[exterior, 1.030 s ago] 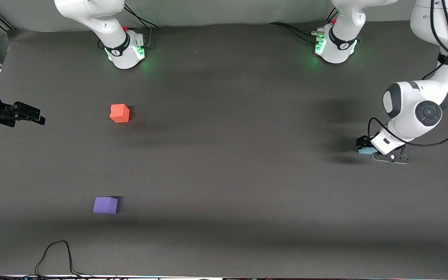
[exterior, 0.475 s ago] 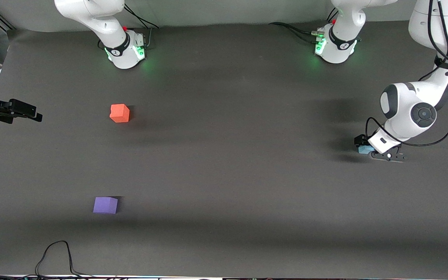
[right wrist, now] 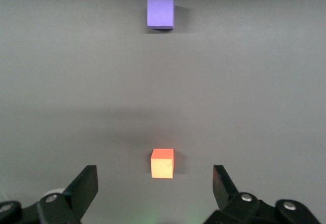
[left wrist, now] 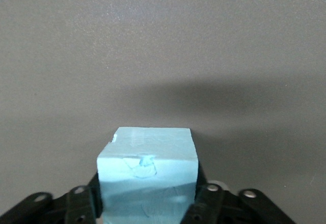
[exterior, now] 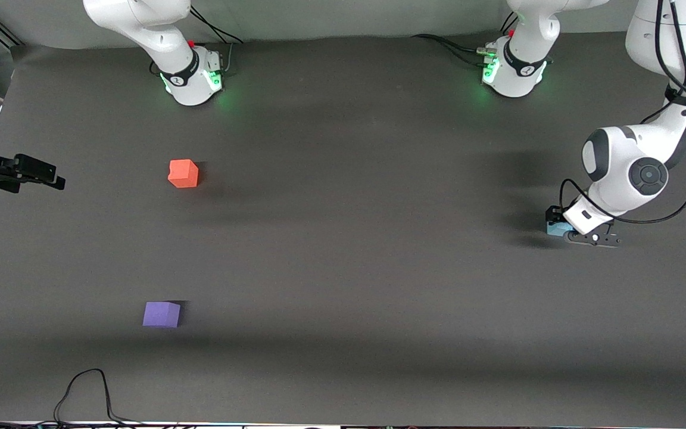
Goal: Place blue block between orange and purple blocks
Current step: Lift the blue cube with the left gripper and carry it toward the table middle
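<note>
My left gripper [exterior: 558, 227] is shut on the light blue block [exterior: 554, 228] and holds it on the table at the left arm's end. In the left wrist view the blue block [left wrist: 146, 158] fills the gap between the left gripper's [left wrist: 147, 199] black fingers. The orange block [exterior: 183, 173] sits toward the right arm's end. The purple block [exterior: 161, 314] sits nearer the front camera than it, with bare table between them. My right gripper [exterior: 56, 179] is open and empty, held high. Its wrist view shows the right gripper [right wrist: 154, 173] wide open, the orange block [right wrist: 162, 163] and the purple block [right wrist: 160, 14] far below.
The dark grey table mat [exterior: 343, 268] spans the view. The two arm bases [exterior: 191, 74] [exterior: 513, 68] with green lights stand along the robots' edge. A black cable [exterior: 87, 384] loops at the edge nearest the front camera.
My left gripper, with the blue block in it, has shifted slightly toward the robots' side. My right gripper has hardly moved.
</note>
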